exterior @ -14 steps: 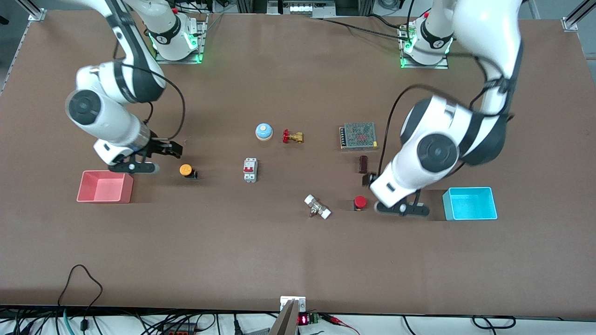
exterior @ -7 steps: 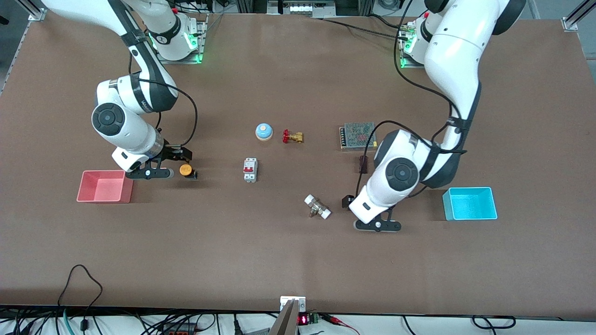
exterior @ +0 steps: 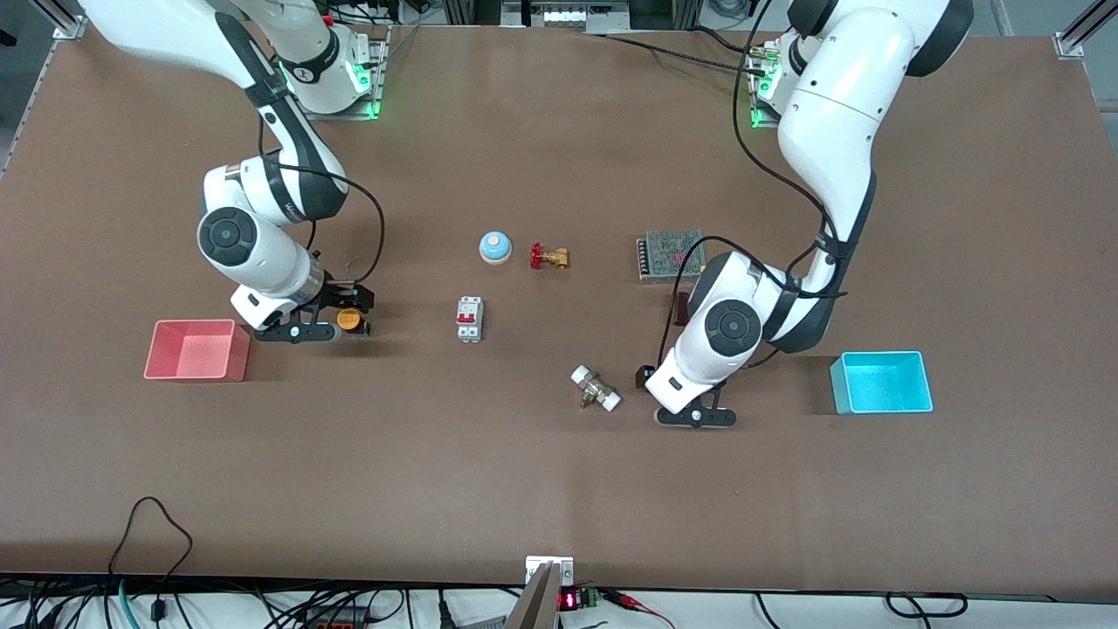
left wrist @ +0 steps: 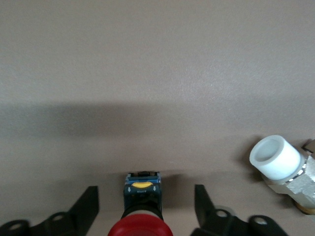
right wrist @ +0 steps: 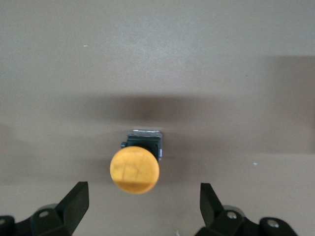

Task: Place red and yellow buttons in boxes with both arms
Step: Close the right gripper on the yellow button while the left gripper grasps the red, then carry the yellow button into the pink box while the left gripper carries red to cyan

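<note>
Left pincer spread wide astride the round-capped red button near a white-capped fitting; right pincer spread astride the matte yellow button, on the brown worktop beside the pink box.

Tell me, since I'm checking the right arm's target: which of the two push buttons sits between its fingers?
The yellow button, beside the pink box. It lies between the right gripper's open fingers; the red button is under the left gripper.
</note>
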